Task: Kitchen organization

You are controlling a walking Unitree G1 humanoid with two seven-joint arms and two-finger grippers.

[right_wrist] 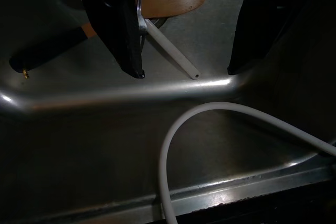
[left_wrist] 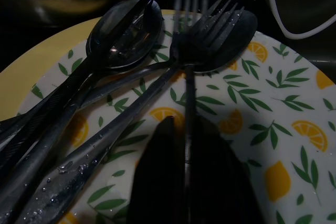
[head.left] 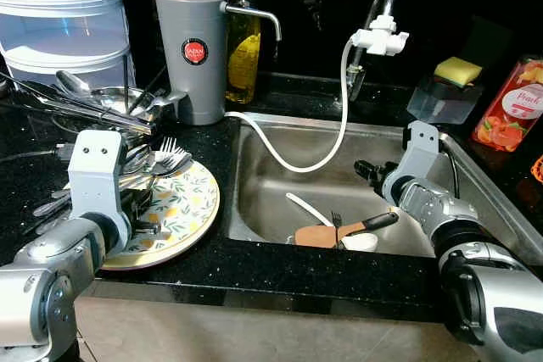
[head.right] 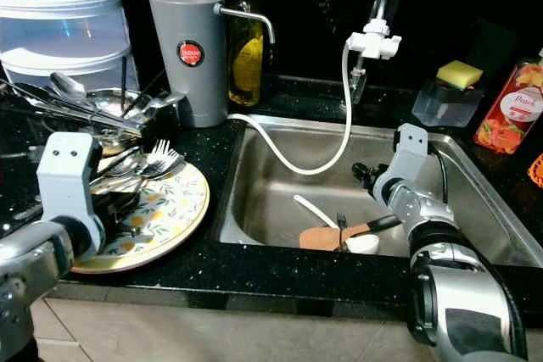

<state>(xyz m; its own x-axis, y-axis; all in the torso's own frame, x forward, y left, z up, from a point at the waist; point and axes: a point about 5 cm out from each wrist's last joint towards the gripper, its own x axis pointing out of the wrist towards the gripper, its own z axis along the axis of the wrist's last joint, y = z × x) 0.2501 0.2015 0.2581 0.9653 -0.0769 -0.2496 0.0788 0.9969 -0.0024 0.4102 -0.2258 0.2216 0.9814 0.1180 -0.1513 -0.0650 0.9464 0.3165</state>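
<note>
A black kitchen counter holds a lemon-patterned plate (head.left: 191, 209) at 9 o'clock, piled with wet forks and spoons (left_wrist: 126, 40), beside a steel sink (head.left: 280, 167) where a wooden spatula (head.left: 327, 233) and a white utensil (head.left: 307, 208) lie at 5 o'clock. The left gripper (left_wrist: 185, 177) rests over the plate, fingers pressed together on a thin fork (left_wrist: 218, 22) handle. The right gripper (right_wrist: 184, 69) hovers in the sink, fingers spread; I judge it should descend squarely over one utensil, avoiding the white hose (right_wrist: 210, 116).

The grey jug (head.left: 194, 52) is bearing a round red badge reading "JAPAN". The red pouch (head.left: 511, 106) is showing the word "Peach".
</note>
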